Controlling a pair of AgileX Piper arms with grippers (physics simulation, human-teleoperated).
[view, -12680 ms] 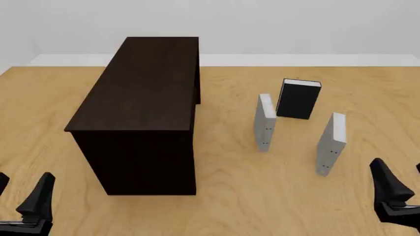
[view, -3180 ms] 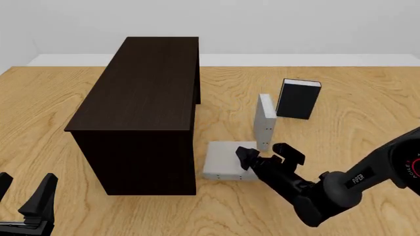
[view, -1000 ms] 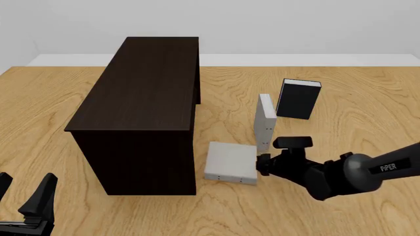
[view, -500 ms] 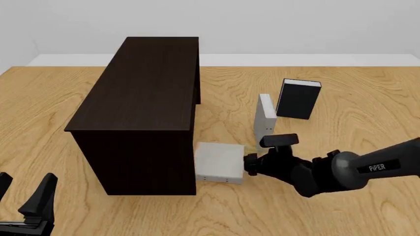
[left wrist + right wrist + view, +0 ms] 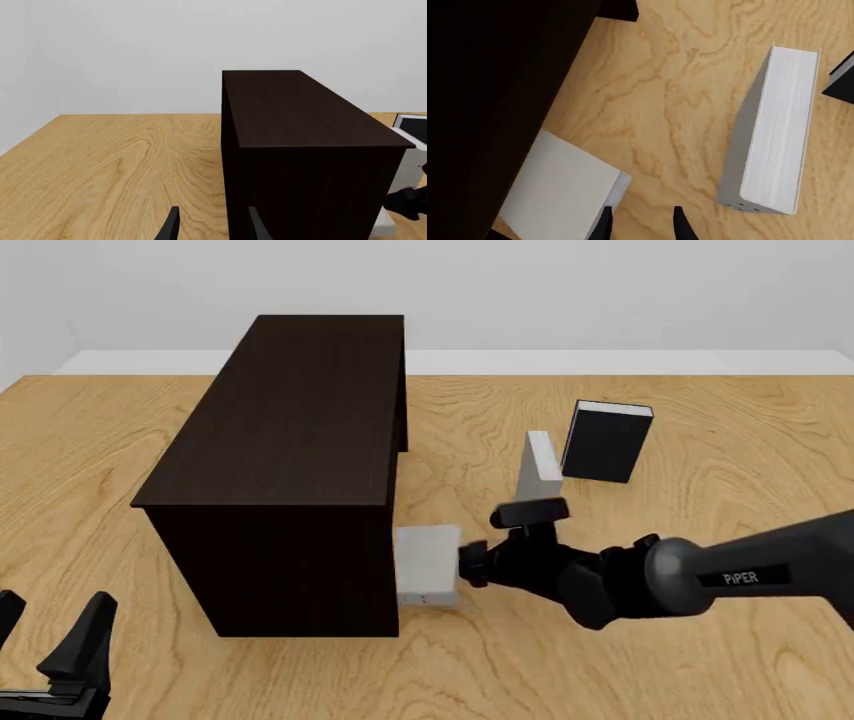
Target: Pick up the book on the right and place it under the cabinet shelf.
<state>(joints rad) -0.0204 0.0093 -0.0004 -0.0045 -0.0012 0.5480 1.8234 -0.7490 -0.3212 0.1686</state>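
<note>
The right arm (image 5: 694,575) is a rounded tube of glossy charcoal-black plastic, its forearm bearing the white lettering "PIPER". It narrows through a bulbous wrist to a black right end effector (image 5: 470,566), topped by a small boxy black block. The left end effector (image 5: 54,655) has flat, tapering matte black fingers (image 5: 83,640) on a dark grey base. In both wrist views the fingertips appear as slim black blades.

wood table (image 5: 747,430) — cabinet (image 5: 287,450), three books
</note>
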